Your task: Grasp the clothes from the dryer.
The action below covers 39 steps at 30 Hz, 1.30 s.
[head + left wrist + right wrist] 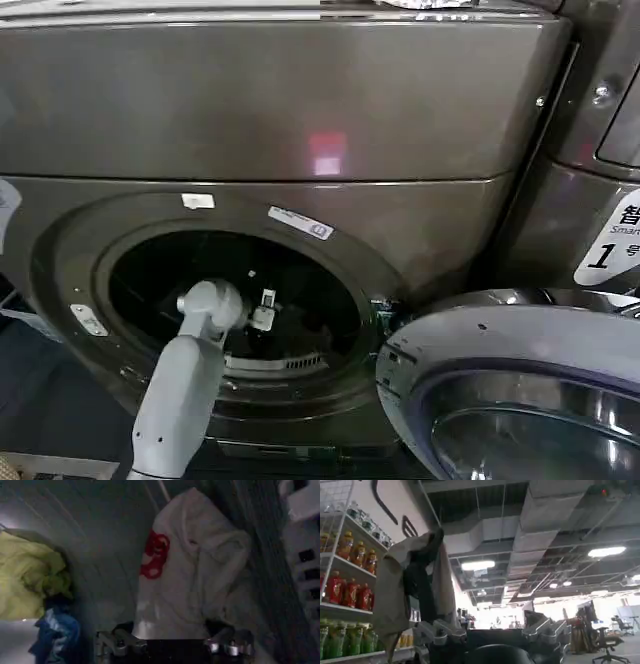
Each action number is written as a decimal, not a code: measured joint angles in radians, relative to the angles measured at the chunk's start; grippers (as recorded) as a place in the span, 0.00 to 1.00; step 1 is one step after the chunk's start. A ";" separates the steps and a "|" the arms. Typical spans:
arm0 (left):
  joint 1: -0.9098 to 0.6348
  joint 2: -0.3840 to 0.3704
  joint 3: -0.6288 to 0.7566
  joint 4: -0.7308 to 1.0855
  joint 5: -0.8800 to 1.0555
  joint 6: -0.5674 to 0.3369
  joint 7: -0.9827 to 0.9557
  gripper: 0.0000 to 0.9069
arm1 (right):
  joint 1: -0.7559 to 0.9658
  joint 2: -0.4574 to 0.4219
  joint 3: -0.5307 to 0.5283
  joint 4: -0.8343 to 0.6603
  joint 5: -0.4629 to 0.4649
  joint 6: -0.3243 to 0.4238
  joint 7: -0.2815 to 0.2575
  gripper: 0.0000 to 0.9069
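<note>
Head view has the left arm reaching through the porthole of the dryer (300, 110), its door (520, 390) swung aside to clear the way. Deep in the drum, the left gripper (172, 647) stands spread around the base of a white garment (190, 565) directly ahead, apparently lining up a pinch; yellow-green (27, 575) and blue (55, 630) pieces lie off to one side. The right gripper (495, 637) waits outside pointing upward, a beige-and-dark cloth (412, 587) hanging in the background by the shelves.
</note>
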 measured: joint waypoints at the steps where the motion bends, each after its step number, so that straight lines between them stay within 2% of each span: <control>1: -0.001 0.000 0.000 0.007 -0.007 0.003 0.000 0.10 | 0.000 0.000 0.000 0.000 0.000 0.000 0.000 1.00; 4: -0.007 -0.002 0.001 0.026 -0.025 0.008 0.004 0.09 | 0.000 0.001 0.000 0.003 -0.001 0.000 0.000 1.00; 6: -0.012 -0.006 0.000 0.040 -0.034 0.010 0.005 0.00 | 0.001 0.001 -0.001 0.004 -0.001 0.000 0.002 1.00; 29: -0.018 -0.010 -0.021 0.059 -0.160 0.059 -0.046 0.00 | 0.009 0.003 -0.014 0.002 -0.004 0.003 -0.001 1.00; 39: -0.033 -0.018 -0.049 0.033 -0.262 0.139 -0.251 0.00 | 0.010 0.010 -0.022 0.010 -0.004 0.004 -0.002 1.00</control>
